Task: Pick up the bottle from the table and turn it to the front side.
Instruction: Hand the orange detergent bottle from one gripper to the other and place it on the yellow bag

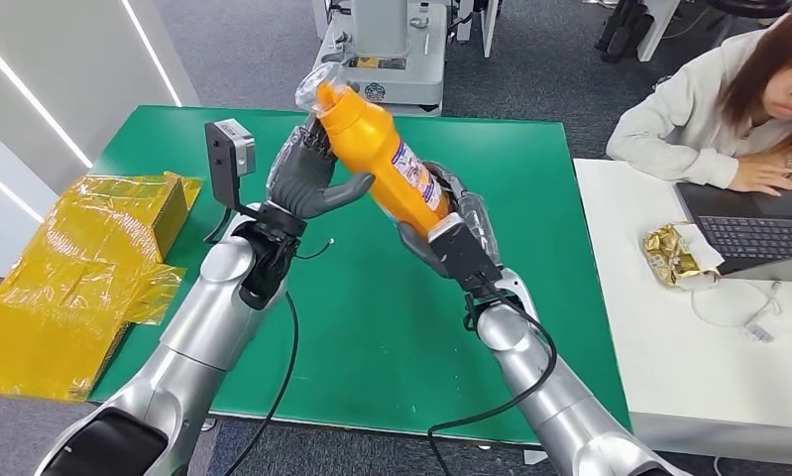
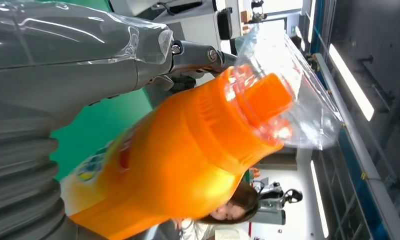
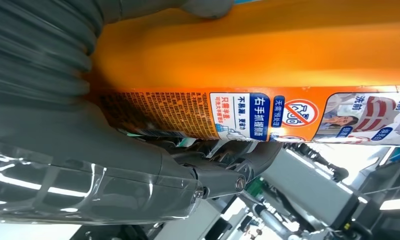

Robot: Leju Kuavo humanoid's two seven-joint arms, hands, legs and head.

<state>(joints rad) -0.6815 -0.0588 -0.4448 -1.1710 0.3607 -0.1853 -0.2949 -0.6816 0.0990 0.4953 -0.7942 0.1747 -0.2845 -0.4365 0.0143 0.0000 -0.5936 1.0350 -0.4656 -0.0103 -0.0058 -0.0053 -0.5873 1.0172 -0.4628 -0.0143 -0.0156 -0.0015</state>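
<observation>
An orange bottle (image 1: 380, 149) with a printed label and a clear plastic wrap over its cap is held tilted in the air above the green table (image 1: 392, 327). My left hand (image 1: 307, 178) grips its upper body, thumb across the front. My right hand (image 1: 451, 228) holds its base from below. In the left wrist view the orange bottle (image 2: 187, 160) shows its cap under the clear wrap. In the right wrist view the orange bottle (image 3: 258, 60) runs across the picture, the label with small print facing the camera, and my right hand (image 3: 87, 150) wraps around it.
A yellow box on crinkled yellow plastic (image 1: 84, 258) lies at the table's left edge. A person (image 1: 729, 109) sits at a white table (image 1: 689, 367) on the right with a laptop (image 1: 758, 228) and a gold wrapper (image 1: 674, 256). Machines stand behind the green table.
</observation>
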